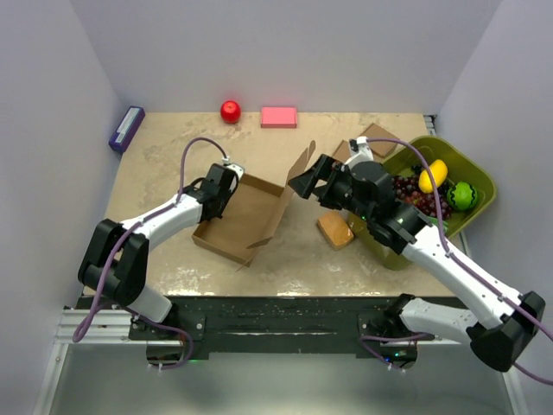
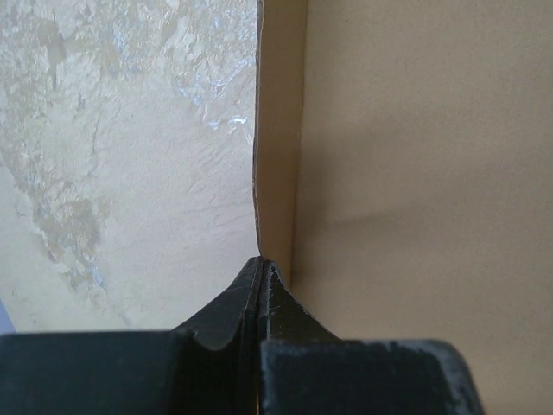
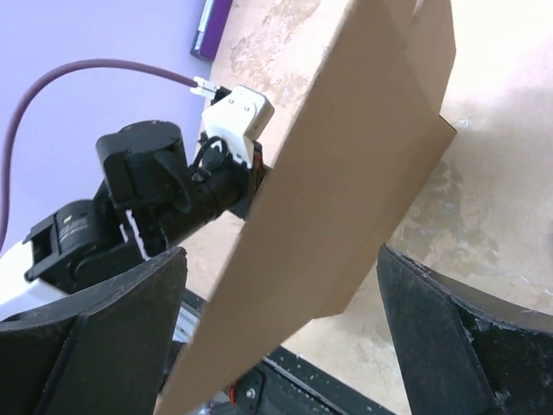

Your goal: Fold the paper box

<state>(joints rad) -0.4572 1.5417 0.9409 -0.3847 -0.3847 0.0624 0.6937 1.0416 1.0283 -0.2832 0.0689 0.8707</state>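
The paper box (image 1: 246, 216) lies half-formed in the middle of the table, a brown cardboard tray with raised walls. My left gripper (image 1: 226, 186) is shut on the box's left wall; in the left wrist view the wall's edge (image 2: 278, 130) runs down into the closed fingertips (image 2: 270, 278). At the box's right side a tall flap (image 1: 301, 166) stands up. My right gripper (image 1: 304, 183) is open and straddles it. In the right wrist view the flap (image 3: 346, 173) passes between the wide-apart fingers (image 3: 112, 328), apart from both.
A green bin (image 1: 480, 183) with grapes and other fruit sits at the right, under my right arm. A small brown block (image 1: 335, 230) lies beside it and a small brown box (image 1: 378, 138) behind. At the back wall are a red apple (image 1: 230, 111), a pink block (image 1: 278, 117) and a purple item (image 1: 126, 128).
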